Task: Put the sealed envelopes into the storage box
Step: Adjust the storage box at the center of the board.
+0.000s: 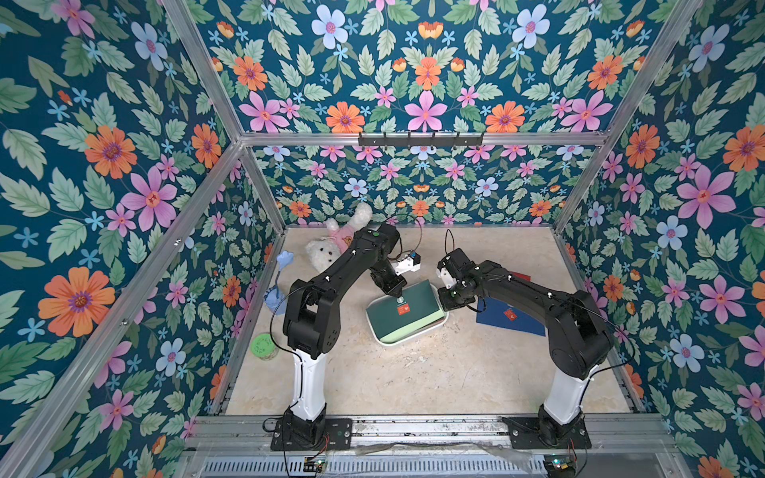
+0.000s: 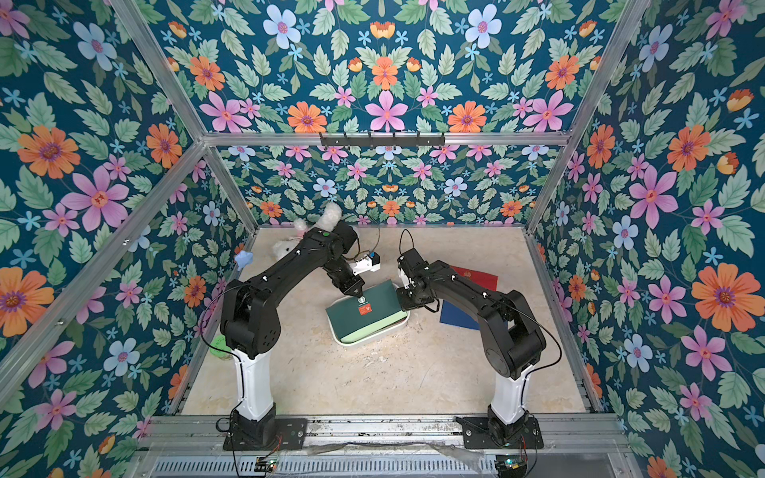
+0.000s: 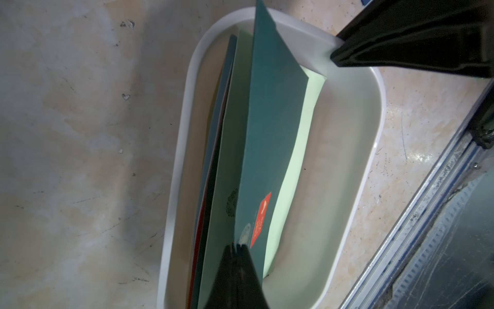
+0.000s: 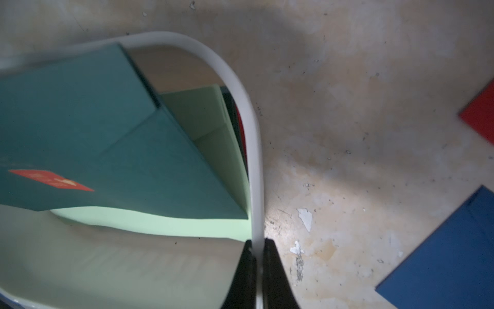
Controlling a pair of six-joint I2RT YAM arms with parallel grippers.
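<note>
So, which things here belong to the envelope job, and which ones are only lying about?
Job: dark green envelope, held tilted by the left fingers over the storage box; light green envelope inside it; navy envelope and red envelope on the table; right fingers, shut on the box rim.
Lying about: plush bear, blue flower cup, green round container.

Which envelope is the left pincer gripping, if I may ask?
The dark green envelope with the red sticker, tilted over the storage box; the navy envelope and red envelope lie flat outside it.
</note>
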